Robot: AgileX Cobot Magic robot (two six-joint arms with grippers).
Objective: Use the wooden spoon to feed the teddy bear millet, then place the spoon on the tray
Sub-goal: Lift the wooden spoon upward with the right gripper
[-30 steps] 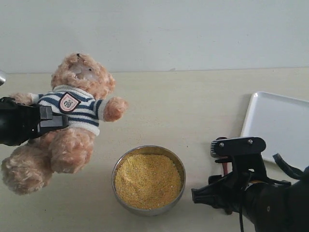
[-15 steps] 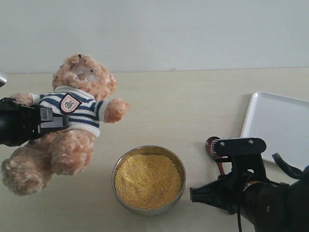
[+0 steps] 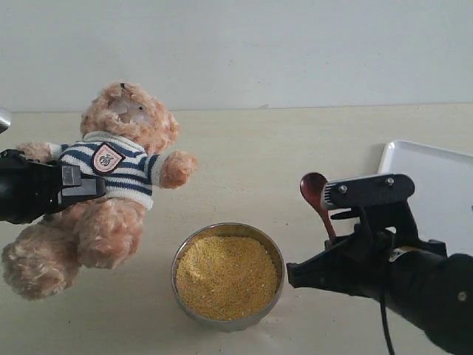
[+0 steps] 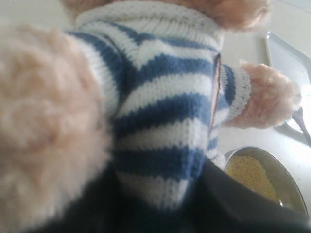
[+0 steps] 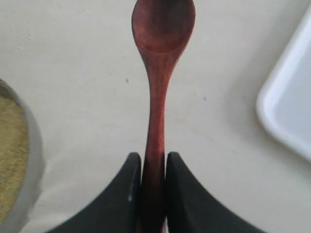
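The teddy bear (image 3: 111, 185) is at the left side of the table (image 3: 295, 140). Its head points toward the edge along the wall and its legs toward the opposite edge. The left gripper (image 3: 80, 185) comes in from the table's left edge, and its jaws are clenched on the bear's torso over the striped shirt. In the left wrist view the dark jaws sit on either side of the knitted shirt (image 4: 160, 121), with one furry arm (image 4: 267, 94) stretched out toward the steel bowl (image 4: 286, 179).

That steel bowl (image 3: 229, 322) stands in the middle of the table, away from the wall edge, and is heaped with the millet (image 3: 225, 275). The bear's legs lie near it on the left without touching it.

The right gripper (image 5: 153, 162) is just to the right of the bowl. Its jaws are clamped tight on the slim handle of the wooden spoon (image 5: 163, 29). The spoon's round end sticks out past the jaws with its hollow showing, and no grains are in it. In the exterior view the spoon (image 3: 313, 188) slants up from the jaws, over bare table between the bowl and the tray (image 3: 436, 185).

The tray lies at the table's right edge. The spoon is near it but not touching it.
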